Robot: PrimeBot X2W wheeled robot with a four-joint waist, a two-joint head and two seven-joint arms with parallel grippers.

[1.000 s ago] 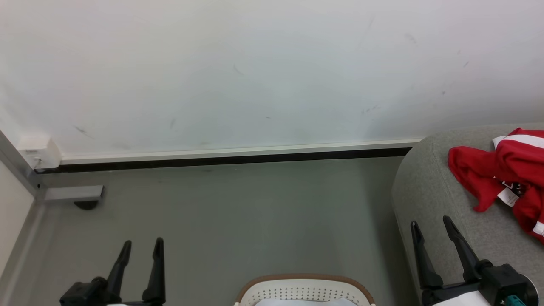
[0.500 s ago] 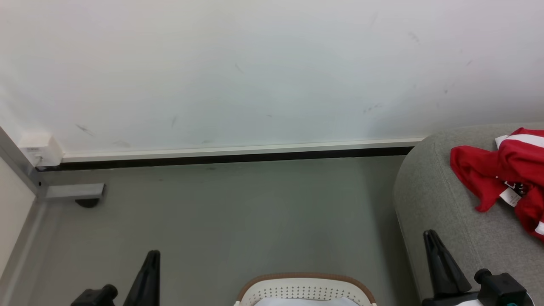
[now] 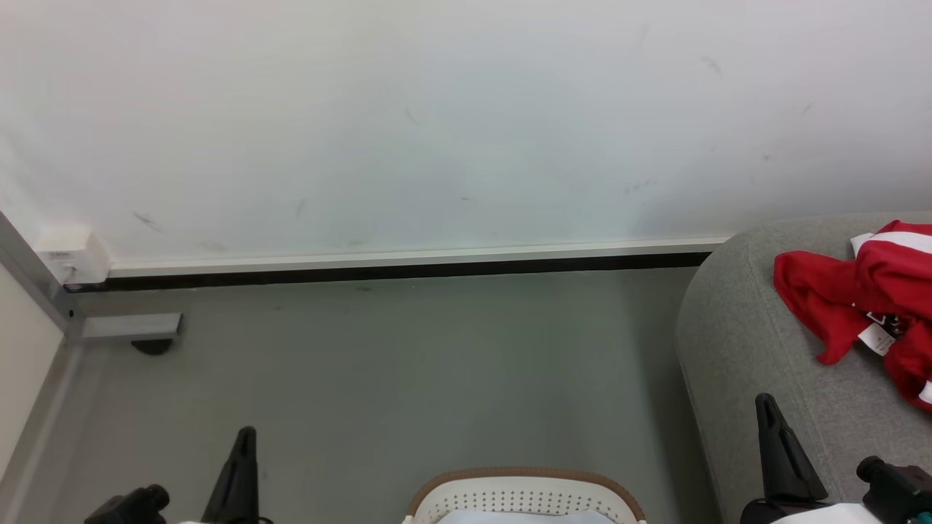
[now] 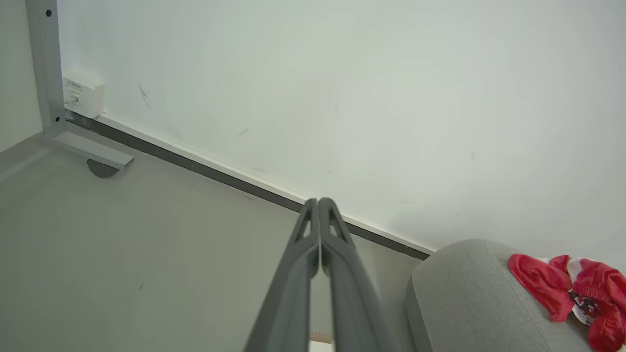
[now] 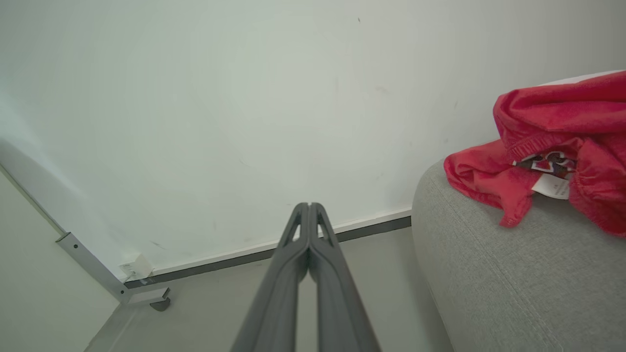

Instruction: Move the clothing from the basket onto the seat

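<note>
Both your pincers are pinched together with nothing between the fingers. The left gripper (image 3: 246,437) pokes up at 7 o'clock in the head view. Its own wrist cam shows the two fingers pressed flat against each other right up to the tips, over bare floor (image 3: 408,364). The right gripper (image 3: 764,404) sits at 5 o'clock, closed the same way, with its tip in front of the near edge of the seat (image 3: 743,342).

Going outward, the basket (image 3: 524,474) is at 6 o'clock between the two grippers. You only get its brown rim and holey far wall, plus something pale inside that I can't make out.

The seat fills 4 o'clock. The clothing (image 3: 852,291) is lying crumpled on top of it at 3 o'clock, red with white stripes, and a small white tag (image 3: 876,338) hangs off it. It's well apart from both grippers.

Behind all that is the wall (image 3: 437,124) with a dark baseboard (image 3: 393,272). There's also a metal post (image 3: 29,280) and a small white box (image 3: 69,256) at 9 o'clock.
</note>
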